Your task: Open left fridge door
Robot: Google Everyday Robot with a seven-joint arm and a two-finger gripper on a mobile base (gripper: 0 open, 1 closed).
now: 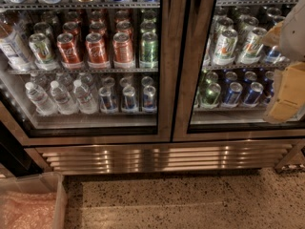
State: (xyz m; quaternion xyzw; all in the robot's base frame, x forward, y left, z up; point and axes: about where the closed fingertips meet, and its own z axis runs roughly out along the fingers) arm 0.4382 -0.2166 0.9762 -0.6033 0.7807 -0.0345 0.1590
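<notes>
The left fridge door [164, 80] is a tall glass pane in a brushed steel frame and looks closed against the middle post. Red cola cans [96, 49] and clear water bottles [62, 98] show through the glass. My gripper [287, 93], tan-coloured below a white wrist, hangs at the right edge of the view. It is in front of the right door, far from the left door and touching nothing I can see.
The right glass door [190, 80] shows white-green cans [225, 46] and blue cans [233, 93]. A steel vent grille [162, 157] runs below both doors. A clear plastic bin [33, 202] stands on the speckled floor [181, 204] at the lower left.
</notes>
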